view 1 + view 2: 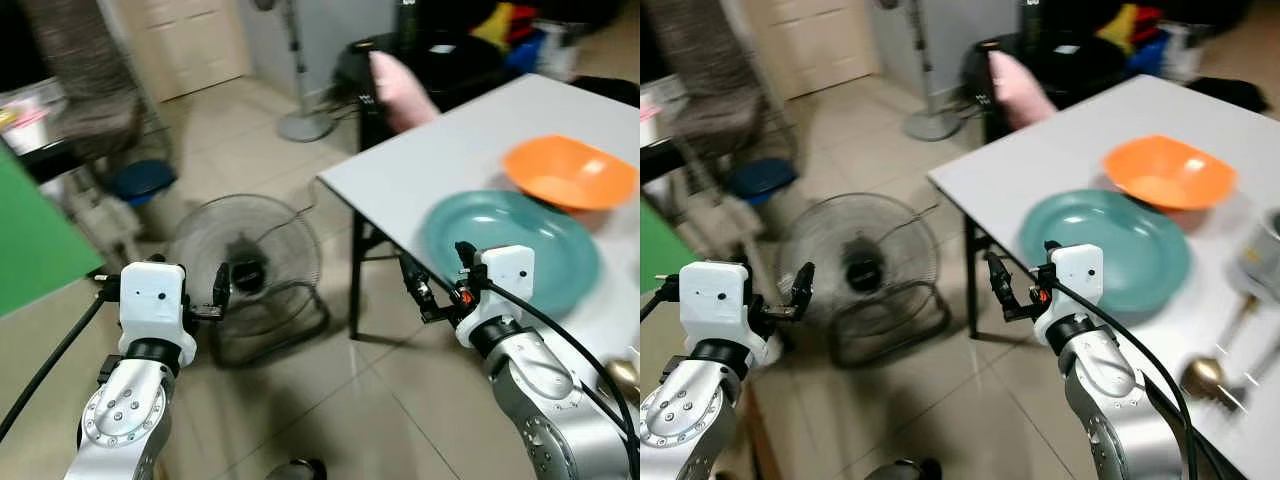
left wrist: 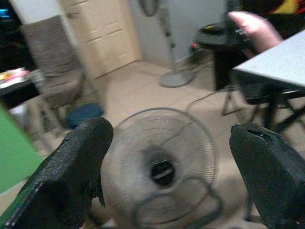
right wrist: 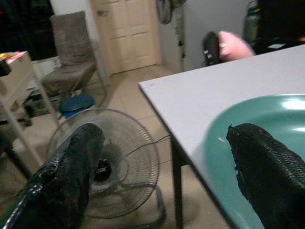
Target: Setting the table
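Right gripper [image 1: 998, 290]: my fingers [image 3: 267, 176] stand wide apart, nothing between them. It hangs at the table's near edge, just off the plate's rim.
Left gripper [image 1: 222, 290]: my fingers [image 2: 71, 167] also spread wide, empty. It hangs over the floor, well apart from the table, in front of the fan.
Plate [image 1: 1110, 245]: teal, round, flat on the table near its front edge. In my right wrist view one fingertip overlaps its rim; whether it touches I cannot tell.
Bowl [image 1: 1165, 170]: orange, upright, just behind the plate on the far side, their rims close or touching; I cannot tell which.
Cup [image 1: 1260, 255]: grey, blurred, on the table at my far right, beside the plate.
Spoon [image 1: 1210, 370]: brass-coloured, its bowl towards me, near the table edge at my right, well apart from my right jaws. A second thin utensil lies by it, too blurred to name.
Table [image 1: 1060, 150]: grey top, dark legs, its corner pointing towards the fan.
Fan [image 1: 245, 270]: round wire cage, low on the tiled floor, between my two arms in the eye views.
Pink thing [image 1: 400, 90]: soft, blurred, beyond the middle of the table's far-left edge against a black chair; cannot identify.
Chair [image 2: 52, 62]: brown, near the door [image 2: 102, 33], far left.
Green panel [image 1: 30, 235]: at my left edge.
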Tool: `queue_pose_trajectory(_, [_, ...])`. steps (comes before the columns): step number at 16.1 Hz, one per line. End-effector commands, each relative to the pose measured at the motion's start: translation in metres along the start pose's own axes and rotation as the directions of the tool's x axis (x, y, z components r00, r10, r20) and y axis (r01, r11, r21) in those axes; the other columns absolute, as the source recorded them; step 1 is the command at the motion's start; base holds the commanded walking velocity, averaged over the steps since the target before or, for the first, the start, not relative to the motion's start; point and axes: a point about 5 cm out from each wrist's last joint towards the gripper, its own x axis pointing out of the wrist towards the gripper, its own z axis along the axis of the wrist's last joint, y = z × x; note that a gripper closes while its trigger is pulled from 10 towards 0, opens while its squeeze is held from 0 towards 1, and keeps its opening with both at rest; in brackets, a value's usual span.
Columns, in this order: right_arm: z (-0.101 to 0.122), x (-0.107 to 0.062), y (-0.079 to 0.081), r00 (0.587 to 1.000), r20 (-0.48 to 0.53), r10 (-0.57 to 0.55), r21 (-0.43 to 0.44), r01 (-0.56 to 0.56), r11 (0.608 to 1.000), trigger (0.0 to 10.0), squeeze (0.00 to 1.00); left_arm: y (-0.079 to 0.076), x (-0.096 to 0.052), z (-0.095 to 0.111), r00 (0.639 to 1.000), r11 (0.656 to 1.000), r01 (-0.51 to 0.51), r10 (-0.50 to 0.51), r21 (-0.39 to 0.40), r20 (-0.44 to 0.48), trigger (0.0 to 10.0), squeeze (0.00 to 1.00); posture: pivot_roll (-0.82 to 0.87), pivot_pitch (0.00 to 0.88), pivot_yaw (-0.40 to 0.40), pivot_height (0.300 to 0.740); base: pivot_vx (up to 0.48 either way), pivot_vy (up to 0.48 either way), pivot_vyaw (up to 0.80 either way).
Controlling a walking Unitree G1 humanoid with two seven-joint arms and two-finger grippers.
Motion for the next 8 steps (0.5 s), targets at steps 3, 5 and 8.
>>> queue_pose_trajectory(3, [-0.0026, 0.0045, 0.0045, 0.999, -0.036, 0.026, 0.009, -0.026, 1.000, 10.0, 0.00, 0.0051, -0.0010, 0.0042, 0.999, 0.999, -0.031, 0.030, 0.031, 0.013, 10.0, 0.00, -0.03, 0.000, 0.110, 0.740, -0.094, 0.000, 0.00])
queue_pose_trajectory(5, [-0.0051, 0.0051, 0.0030, 0.999, -0.054, -0.004, -0.038, 0.002, 0.999, 10.0, 0.00, 0.0038, 0.0003, 0.0045, 1.000, 0.998, -0.022, 0.021, 0.051, 0.012, 10.0, 0.00, -0.04, 0.000, 0.122, 0.740, -0.306, 0.000, 0.00])
queue_pose_trajectory(8, [-0.0048, 0.0066, -0.0020, 0.995, -0.036, -0.093, -0.139, 0.087, 0.986, 10.0, 0.00, 0.0024, 0.0051, 0.0056, 1.000, 0.998, -0.014, 0.013, 0.055, 0.018, 10.0, 0.00, -0.05, 0.000, 0.134, 0.740, -0.312, 0.000, 0.00])
